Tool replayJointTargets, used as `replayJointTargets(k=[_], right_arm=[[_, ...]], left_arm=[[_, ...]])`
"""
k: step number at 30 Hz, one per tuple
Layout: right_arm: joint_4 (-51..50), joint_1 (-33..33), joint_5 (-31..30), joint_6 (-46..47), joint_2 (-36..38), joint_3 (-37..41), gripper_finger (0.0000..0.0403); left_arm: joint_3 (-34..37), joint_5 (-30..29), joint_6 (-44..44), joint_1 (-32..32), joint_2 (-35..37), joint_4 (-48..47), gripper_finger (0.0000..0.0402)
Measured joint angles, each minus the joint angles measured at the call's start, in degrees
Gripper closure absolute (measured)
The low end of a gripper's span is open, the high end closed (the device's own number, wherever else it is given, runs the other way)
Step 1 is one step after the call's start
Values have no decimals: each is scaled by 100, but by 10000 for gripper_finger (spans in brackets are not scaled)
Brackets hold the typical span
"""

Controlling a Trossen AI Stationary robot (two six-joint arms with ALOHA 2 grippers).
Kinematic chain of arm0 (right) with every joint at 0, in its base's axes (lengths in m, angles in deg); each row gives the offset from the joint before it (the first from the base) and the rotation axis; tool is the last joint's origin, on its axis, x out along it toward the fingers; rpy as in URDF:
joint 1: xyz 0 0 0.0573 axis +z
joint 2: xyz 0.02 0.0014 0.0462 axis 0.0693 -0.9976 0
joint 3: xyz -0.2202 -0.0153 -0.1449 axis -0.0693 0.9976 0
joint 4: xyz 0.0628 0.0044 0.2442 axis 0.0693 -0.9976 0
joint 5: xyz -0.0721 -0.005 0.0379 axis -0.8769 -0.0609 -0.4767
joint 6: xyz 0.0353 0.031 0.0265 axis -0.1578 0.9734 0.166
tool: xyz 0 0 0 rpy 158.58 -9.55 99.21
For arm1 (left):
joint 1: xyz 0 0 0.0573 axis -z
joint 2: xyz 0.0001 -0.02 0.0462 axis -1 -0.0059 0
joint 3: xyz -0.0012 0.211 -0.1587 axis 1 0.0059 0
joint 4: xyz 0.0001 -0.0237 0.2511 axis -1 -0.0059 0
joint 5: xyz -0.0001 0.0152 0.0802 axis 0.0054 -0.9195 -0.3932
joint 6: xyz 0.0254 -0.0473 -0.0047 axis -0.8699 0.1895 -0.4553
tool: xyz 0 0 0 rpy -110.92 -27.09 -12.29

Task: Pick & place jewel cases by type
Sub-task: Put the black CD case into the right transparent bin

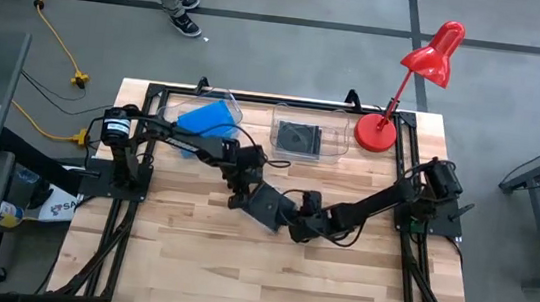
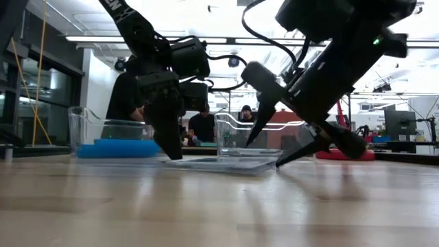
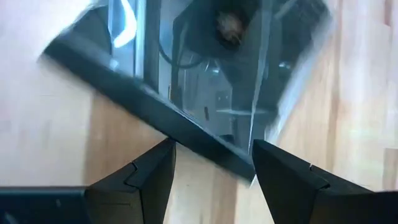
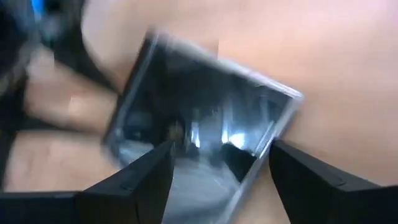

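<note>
Square black plastic jewel case (image 1: 266, 206) lies flat mid-worktop (image 1: 236, 278), between both tools. Left tool (image 3: 213, 163) and right tool (image 4: 221, 163) stand wide, straddling opposite edges, nothing gripped. Recommend one tool closes squarely across an edge before lifting.

Overhead looking straight down, low view level across table, both wrist views close on same black case (image 3: 186, 81)

Two dark arms w/ black cables – wedge-shaped fingers (image 3: 152, 180).
</note>
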Motion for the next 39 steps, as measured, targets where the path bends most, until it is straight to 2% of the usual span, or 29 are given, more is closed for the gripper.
replayJointTargets(k=[5,19,28,34,39], right_arm=[[-41,-64,-482,-213,157,19,162],[136,-32,-290,-396,209,16,162],[288,4,-478,-620,537,-16,162],[1168,5,-291,-1241,677,-60,163],[1148,-72,-151,-1402,687,-54,163]], left_arm=[[2,132,134,21,-4,28,190],[20,132,308,95,-4,121,190],[17,-108,322,283,-2,114,190],[-11,30,533,398,-82,771,190],[-3,11,860,540,-168,1113,190]])
